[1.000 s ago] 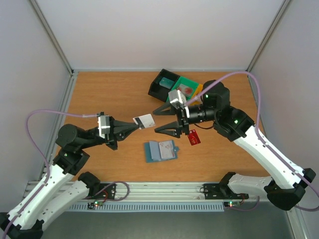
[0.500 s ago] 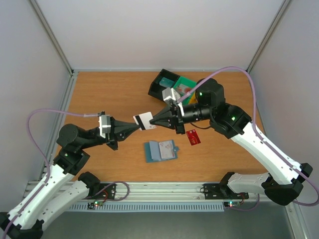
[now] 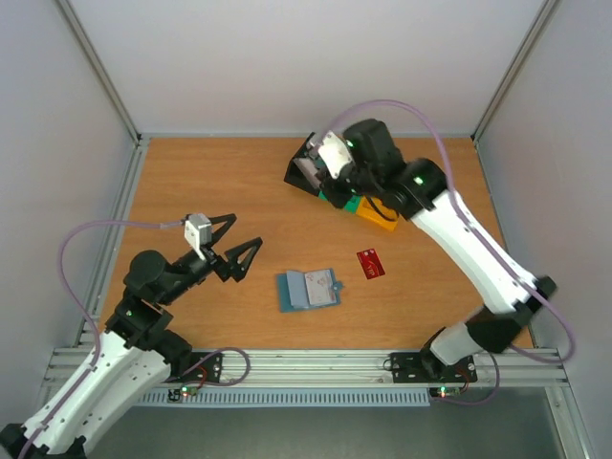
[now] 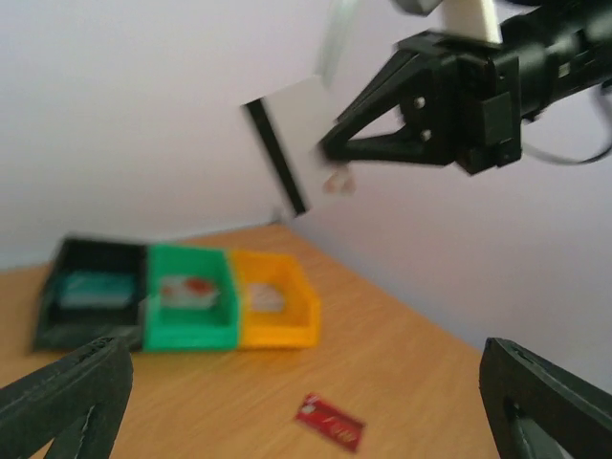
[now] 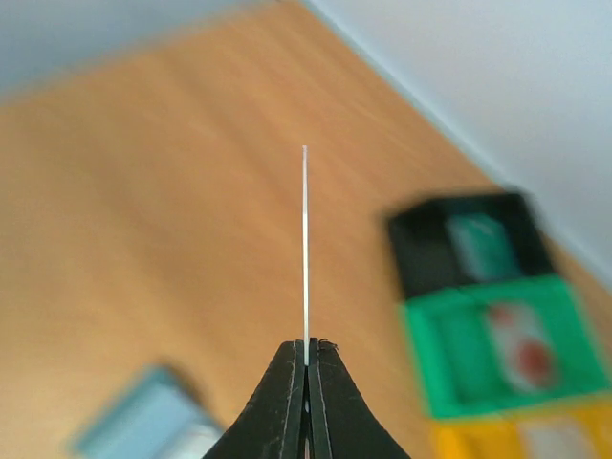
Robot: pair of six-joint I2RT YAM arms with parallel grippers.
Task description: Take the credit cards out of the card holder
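Note:
The light blue card holder (image 3: 309,290) lies open on the wooden table (image 3: 210,182); its corner also shows in the right wrist view (image 5: 143,421). A dark red credit card (image 3: 372,263) lies flat to its right, and the left wrist view shows it too (image 4: 329,422). My right gripper (image 3: 316,172) is shut on a white credit card with a black stripe (image 4: 287,143), held in the air above the bins. In its own wrist view that card (image 5: 305,229) stands edge-on between the fingertips (image 5: 306,349). My left gripper (image 3: 239,237) stands open and empty, left of the holder.
A black bin (image 4: 91,287), a green bin (image 4: 186,296) and an orange bin (image 4: 273,301) sit in a row at the back of the table. The black one holds a pale teal card (image 5: 478,239); the green one holds a white and red card (image 5: 516,349). White walls enclose the table.
My left gripper let go of the white card, opened and drew back toward its base. My right gripper shut on the card and carried it back over the bins.

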